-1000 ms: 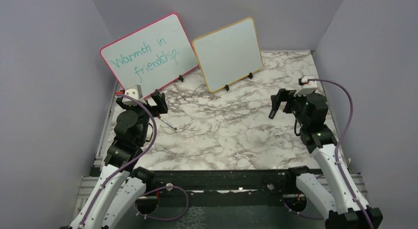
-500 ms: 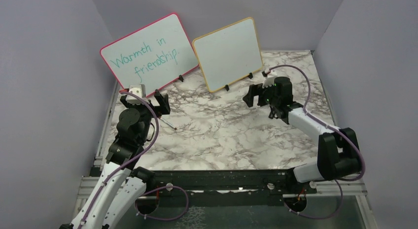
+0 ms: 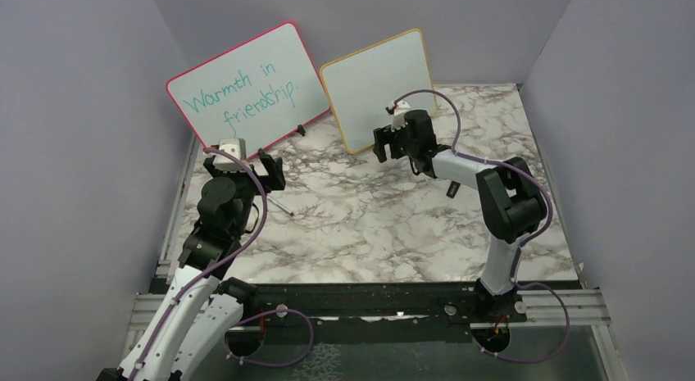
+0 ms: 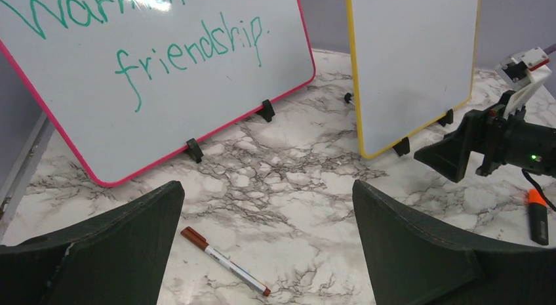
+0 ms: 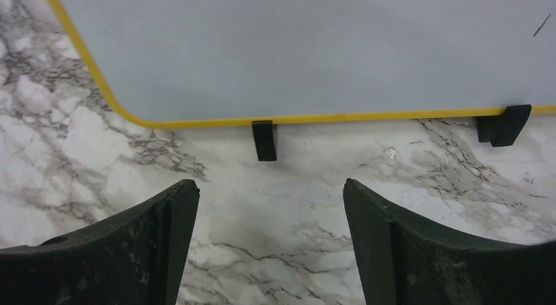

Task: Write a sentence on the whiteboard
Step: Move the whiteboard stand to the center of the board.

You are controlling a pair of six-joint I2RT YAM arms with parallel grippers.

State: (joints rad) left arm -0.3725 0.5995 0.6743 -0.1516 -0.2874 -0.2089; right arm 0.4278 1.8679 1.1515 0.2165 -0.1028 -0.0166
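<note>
Board: the small yellow-framed whiteboard (image 3: 379, 86) is found just ahead of the right end effector (image 3: 382, 143).
Grip: opened wide, nothing held.

Soft, even, fairly bright light everywhere, barely any shadows on the marble table (image 3: 369, 217). Small glare patch at the top of the pink board (image 4: 157, 88) in the left wrist view, whiteboard (image 5: 315, 49) reads flat grey, everything sharp enough
</note>
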